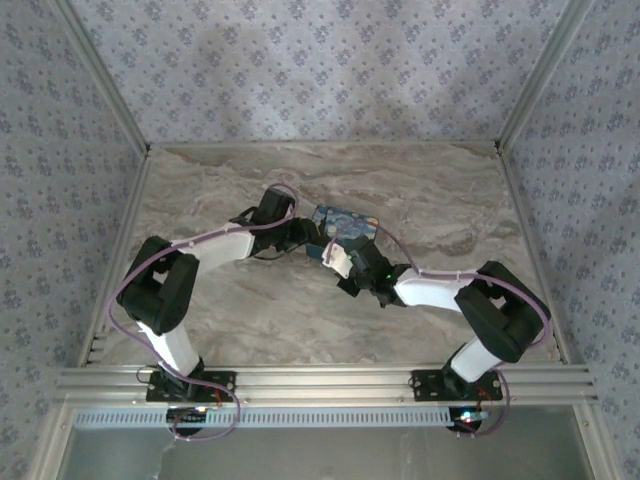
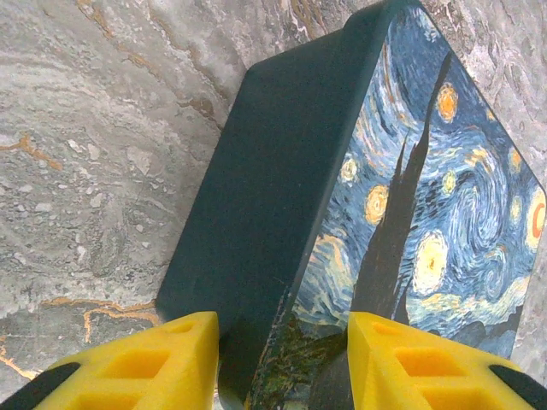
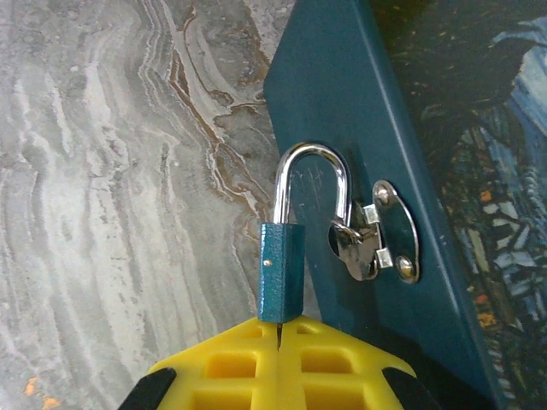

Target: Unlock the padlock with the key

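"Right wrist view first: where is the lock?"

"A small padlock [image 3: 281, 272], with a teal body and a silvery shackle, hangs at the shiny metal hasp [image 3: 376, 243]. The hasp is on the dark teal side of the rectangular starry-night tin [image 3: 359, 102]."

"And the right gripper [image 3: 279, 329]?"

"Its yellow fingers [image 3: 231, 366] are pressed together, tips against the padlock body's near end. Whether a key sits between them, I cannot tell."

"The left gripper [image 2: 282, 342]?"

"Clamped on the tin's end, one finger on the dark side and one on the painted lid. From above, the tin sits mid-table on the marble-patterned tabletop [image 1: 430, 190], between both grippers."
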`<action>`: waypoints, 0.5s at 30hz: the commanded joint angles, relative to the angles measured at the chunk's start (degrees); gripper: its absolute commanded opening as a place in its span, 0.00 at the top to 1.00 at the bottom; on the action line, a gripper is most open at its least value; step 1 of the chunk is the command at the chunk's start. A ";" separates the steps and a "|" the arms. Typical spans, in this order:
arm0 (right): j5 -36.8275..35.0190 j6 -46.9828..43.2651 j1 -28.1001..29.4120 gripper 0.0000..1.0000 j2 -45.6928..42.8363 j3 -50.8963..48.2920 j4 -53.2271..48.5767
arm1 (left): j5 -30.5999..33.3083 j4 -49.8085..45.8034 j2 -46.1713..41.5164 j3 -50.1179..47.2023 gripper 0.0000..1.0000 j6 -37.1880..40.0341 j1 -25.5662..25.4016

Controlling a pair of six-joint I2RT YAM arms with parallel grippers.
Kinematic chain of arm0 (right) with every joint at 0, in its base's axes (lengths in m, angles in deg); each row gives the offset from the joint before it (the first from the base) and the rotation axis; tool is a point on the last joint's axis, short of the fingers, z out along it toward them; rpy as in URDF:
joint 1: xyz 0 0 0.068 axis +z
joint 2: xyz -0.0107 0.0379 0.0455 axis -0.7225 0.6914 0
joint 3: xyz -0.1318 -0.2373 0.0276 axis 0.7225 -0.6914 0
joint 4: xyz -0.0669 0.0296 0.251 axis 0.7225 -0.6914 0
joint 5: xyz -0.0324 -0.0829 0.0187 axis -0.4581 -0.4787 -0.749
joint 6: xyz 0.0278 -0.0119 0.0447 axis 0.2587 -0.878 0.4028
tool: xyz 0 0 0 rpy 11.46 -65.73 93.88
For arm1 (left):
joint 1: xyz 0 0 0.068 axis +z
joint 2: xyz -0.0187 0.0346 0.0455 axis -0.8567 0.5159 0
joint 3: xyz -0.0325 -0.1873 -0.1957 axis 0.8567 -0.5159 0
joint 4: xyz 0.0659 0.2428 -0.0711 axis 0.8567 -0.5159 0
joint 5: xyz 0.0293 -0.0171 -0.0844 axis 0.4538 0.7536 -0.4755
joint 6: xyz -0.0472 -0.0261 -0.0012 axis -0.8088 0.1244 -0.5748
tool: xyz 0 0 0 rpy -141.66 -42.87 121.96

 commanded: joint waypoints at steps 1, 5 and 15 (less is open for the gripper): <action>-2.48 -3.54 0.20 1.00 -2.06 0.20 8.40 | -1.87 -5.16 1.18 0.57 0.58 1.15 -0.45; -3.05 -6.10 0.29 1.00 -1.57 -0.65 9.79 | -1.58 -6.57 1.35 1.47 0.58 2.17 -0.23; -2.82 -6.79 3.18 1.00 0.20 2.87 7.21 | -0.52 -5.40 -1.76 -0.46 0.57 1.14 1.71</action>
